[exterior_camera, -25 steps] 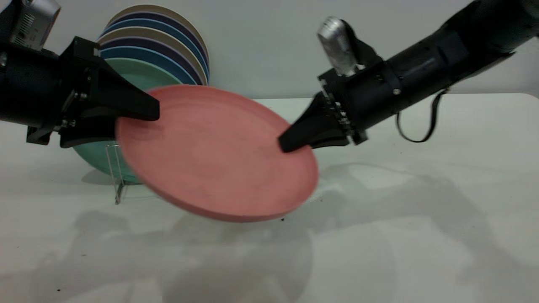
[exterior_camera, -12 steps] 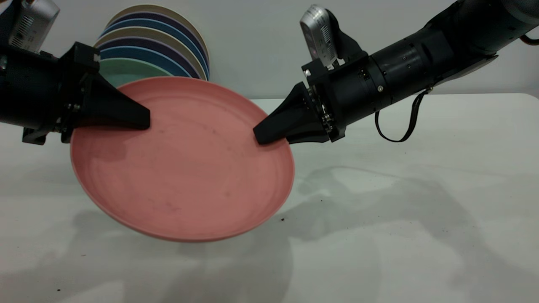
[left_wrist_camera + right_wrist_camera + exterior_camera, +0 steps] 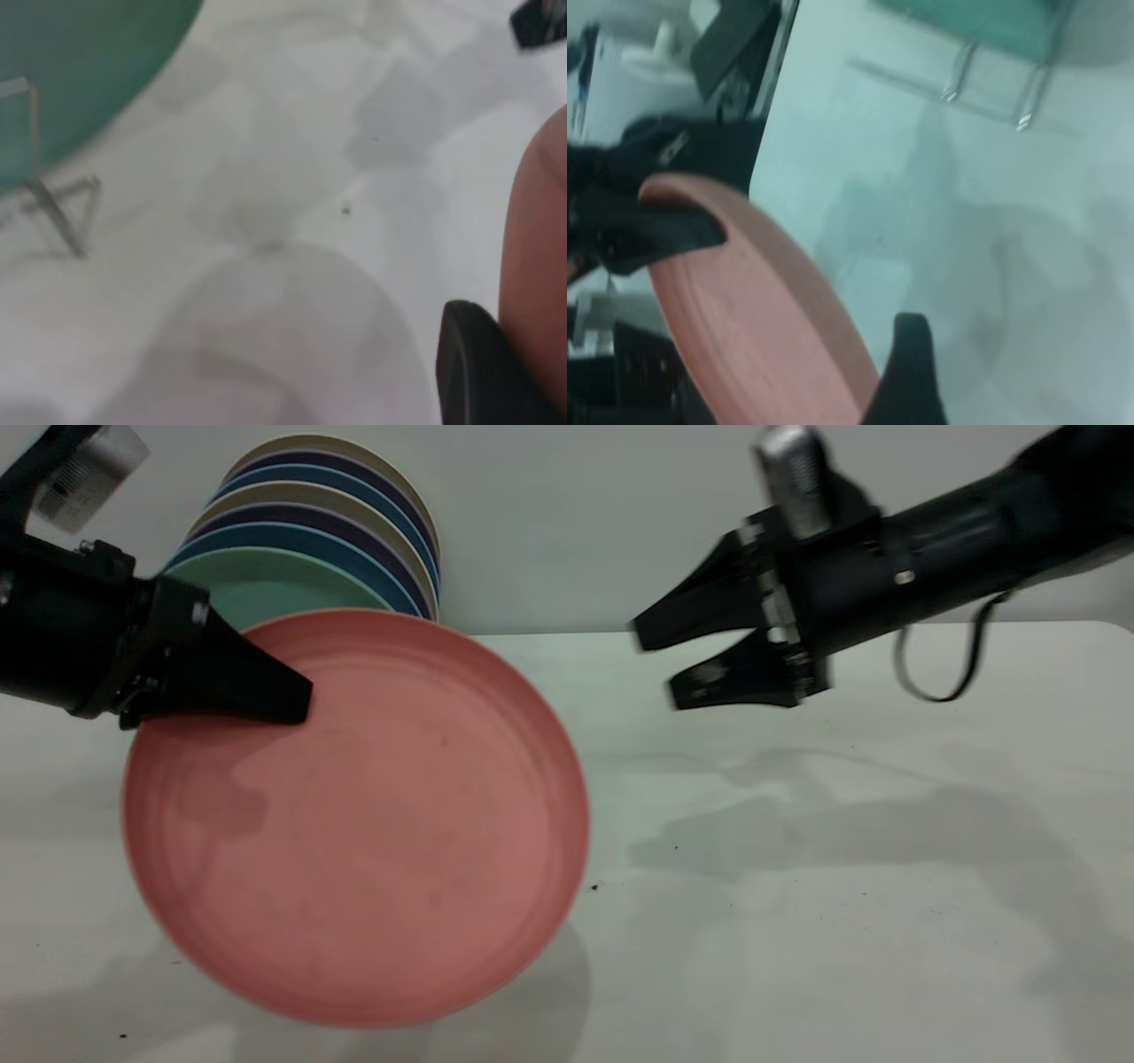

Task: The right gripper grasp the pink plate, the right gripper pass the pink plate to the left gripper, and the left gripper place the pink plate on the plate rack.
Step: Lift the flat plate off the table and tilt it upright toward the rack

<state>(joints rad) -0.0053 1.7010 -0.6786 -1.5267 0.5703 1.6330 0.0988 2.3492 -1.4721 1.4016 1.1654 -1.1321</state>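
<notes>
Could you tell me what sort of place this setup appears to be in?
Probably a robotics lab bench set up for a dish-racking test, not a real kitchen: a bare white table against a plain wall, two black arms, and a plate rack of coloured plates, with the left gripper holding a pink plate.

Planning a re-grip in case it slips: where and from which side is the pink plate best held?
By the rim, one finger on each face. The pink plate hangs tilted, face toward the exterior camera. The left gripper already pinches its upper-left edge; the open right gripper could probably take the free right edge from the right.
</notes>
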